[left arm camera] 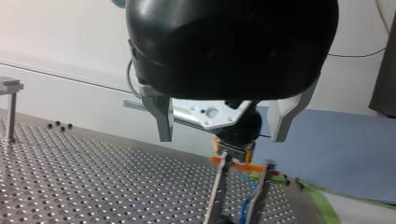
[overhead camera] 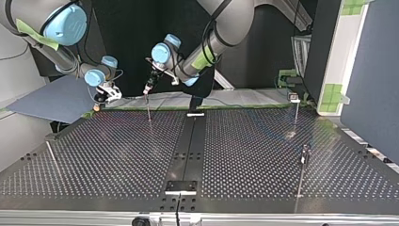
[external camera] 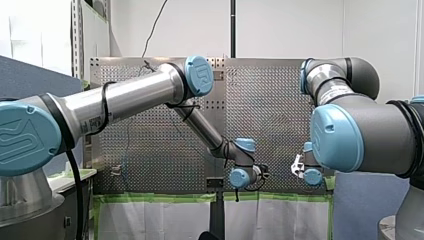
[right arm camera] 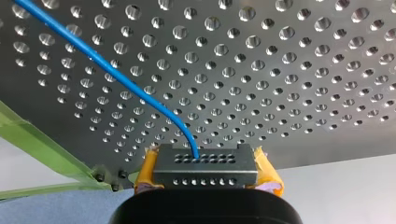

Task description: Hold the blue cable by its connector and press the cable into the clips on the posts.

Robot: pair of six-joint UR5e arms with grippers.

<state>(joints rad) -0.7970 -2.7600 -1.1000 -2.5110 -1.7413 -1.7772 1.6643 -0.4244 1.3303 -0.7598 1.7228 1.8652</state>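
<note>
**Blue cable** (right arm camera: pixel 116 77) leaves the black connector (right arm camera: pixel 205 179), which the right gripper (right arm camera: pixel 205 163) pinches btwn its yellow pads (right arm camera: pixel 267 170). The cable arcs away ahead of that gripper, close over the holed tabletop (right arm camera: pixel 289 70).

Top view: the right gripper is at approx. 10 o'clock of the tabletop. The left gripper (overhead camera: pixel 147 88) is just beside it, above the post (overhead camera: pixel 149 110) at 11 o'clock. Its fingers (left arm camera: pixel 163 119) are spread, nothing gripped.

Further posts: post (overhead camera: pixel 295 110) at 2 o'clock, post (overhead camera: pixel 302 165) at 3 o'clock, post (overhead camera: pixel 52 160) at 9 o'clock. Whether any clip holds cable yet: cannot tell.

Judged step: seating the cable in the 11 o'clock clip. To do it well:
- keep the connector grip firm;
- hold the cable lightly taut & lined up w/ the clip slot;
- press straight down, no twist, since too hard a pull may bend the thin post.
</note>
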